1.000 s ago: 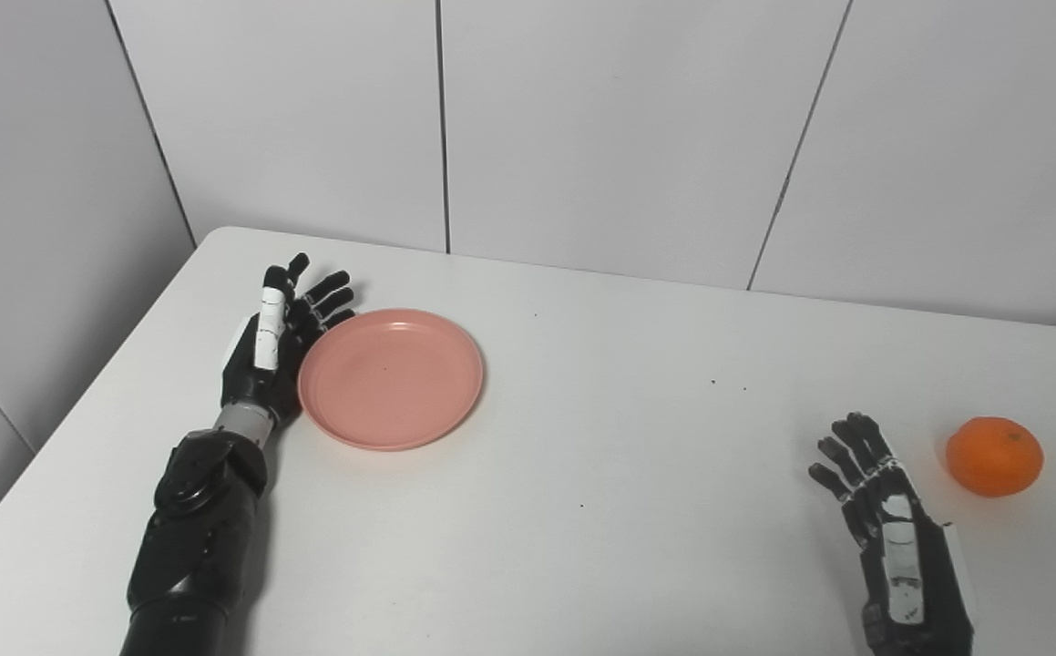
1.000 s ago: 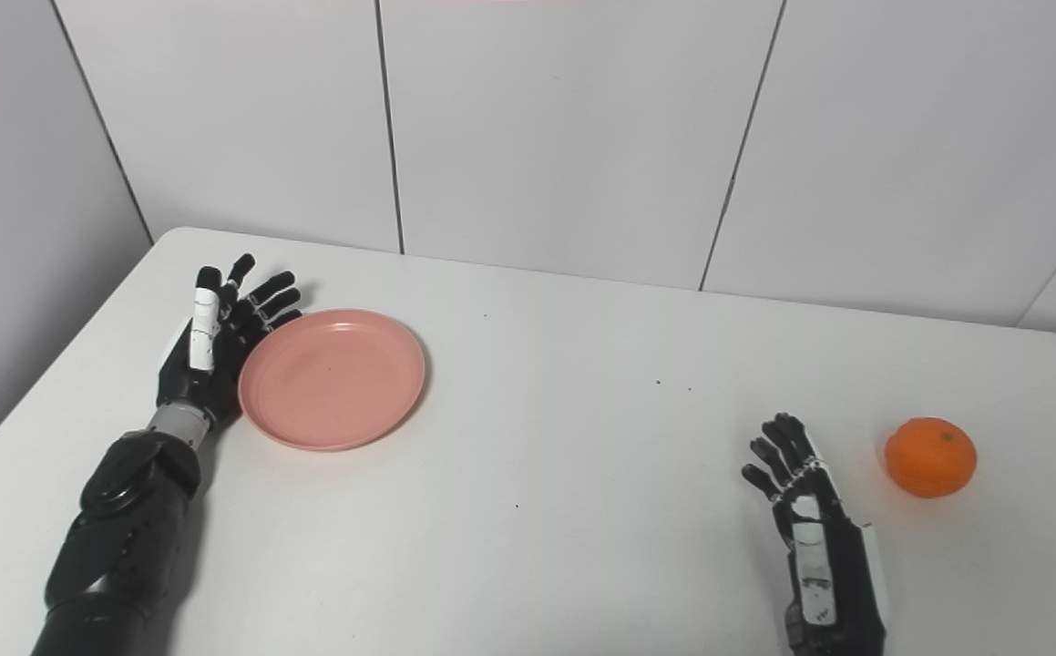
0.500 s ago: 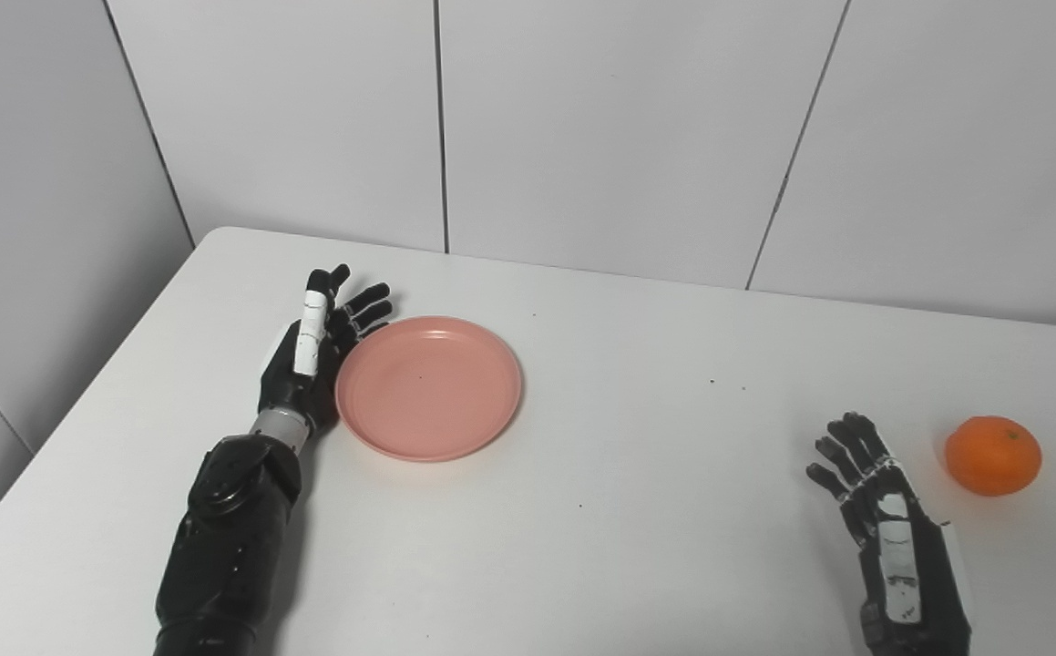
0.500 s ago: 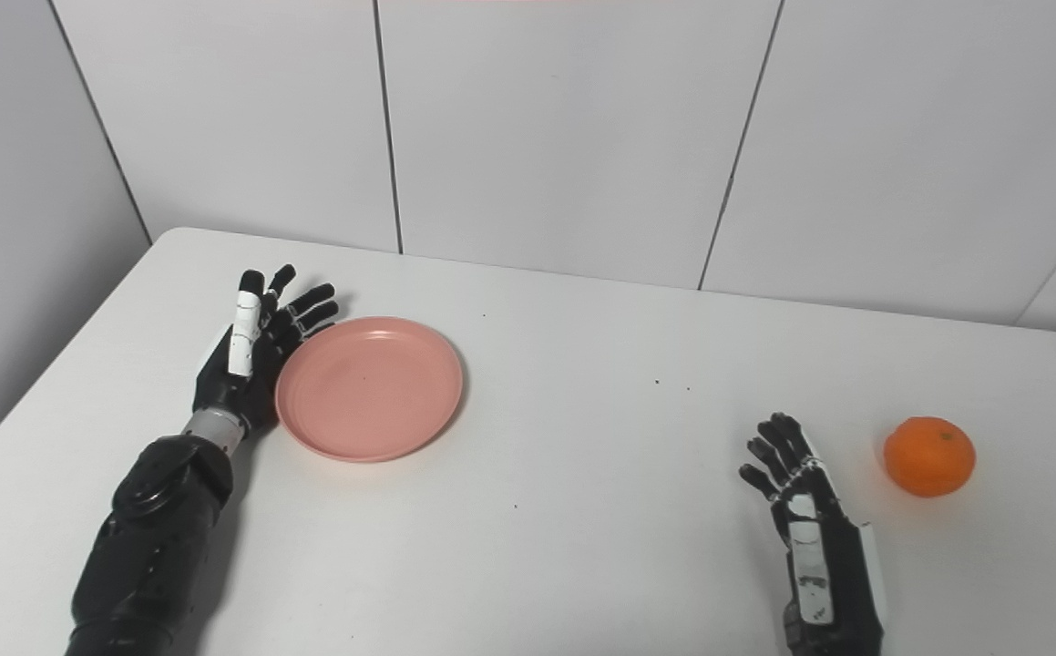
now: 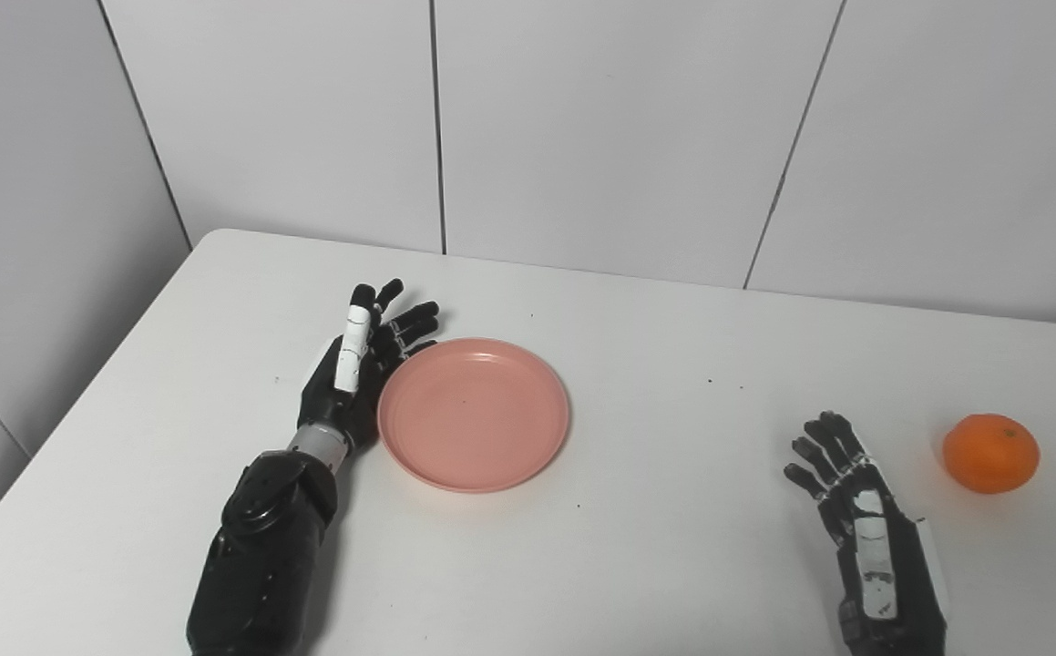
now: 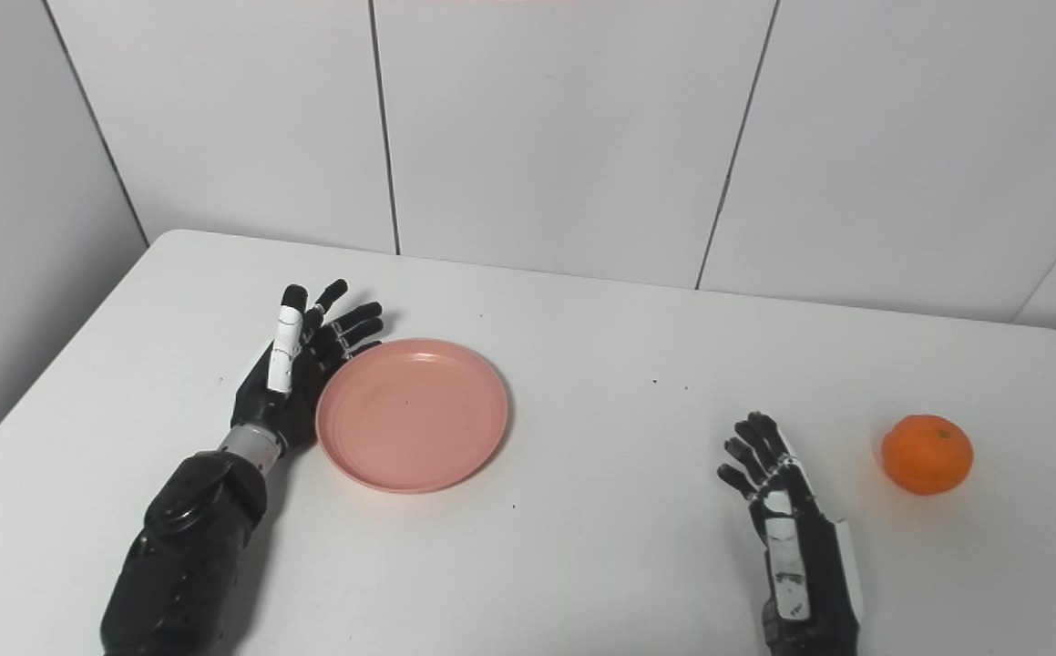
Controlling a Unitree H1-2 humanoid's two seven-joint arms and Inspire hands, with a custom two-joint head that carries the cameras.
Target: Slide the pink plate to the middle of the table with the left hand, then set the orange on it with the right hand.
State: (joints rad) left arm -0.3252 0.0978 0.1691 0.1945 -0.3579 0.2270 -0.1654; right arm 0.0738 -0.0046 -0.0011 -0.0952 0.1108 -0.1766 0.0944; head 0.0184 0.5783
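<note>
Left hand (image 5: 350, 383) is resting edge-on against the left rim of the pink plate (image 5: 474, 413), fingers spread and gripping nothing. Plate is lying flat on the white desk (image 5: 637, 547), left of centre. Right hand (image 5: 860, 510) is sitting open and empty near the orange (image 5: 990, 453), not touching it.

Smooth plastic-looking pink plate (image 5: 474, 415) on matt white table (image 5: 655, 565).

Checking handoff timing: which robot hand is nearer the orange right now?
Right. The right robot hand rests open on the table just left of the orange, not touching; the left robot hand is far across, against the pink plate.
</note>
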